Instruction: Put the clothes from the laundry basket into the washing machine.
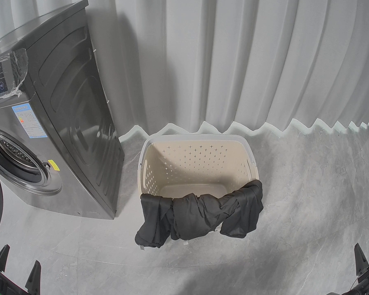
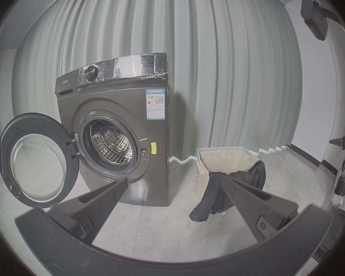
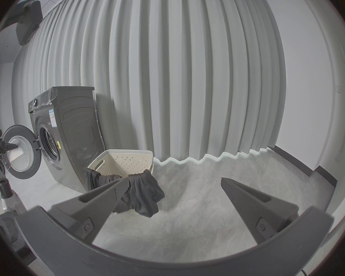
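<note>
A cream laundry basket (image 1: 250,154) stands on the floor in the middle of the head view. Dark clothes (image 1: 199,216) hang over its near rim, partly spilling outside; they also show as dark clothes (image 2: 234,186) and dark clothes (image 3: 140,192). The grey washing machine (image 1: 65,115) stands to the left, its round door (image 2: 36,160) swung open and the steel drum (image 2: 111,146) bare. My left gripper (image 1: 17,265) is low at the near left, open and holding nothing. My right gripper (image 3: 172,186) is low at the near right, open, well short of the basket (image 3: 120,161).
A white pleated curtain (image 1: 233,54) runs behind the basket and machine. The grey floor (image 1: 315,193) spreads wide to the right of the basket. A dark skirting board (image 3: 303,165) edges the wall on the right.
</note>
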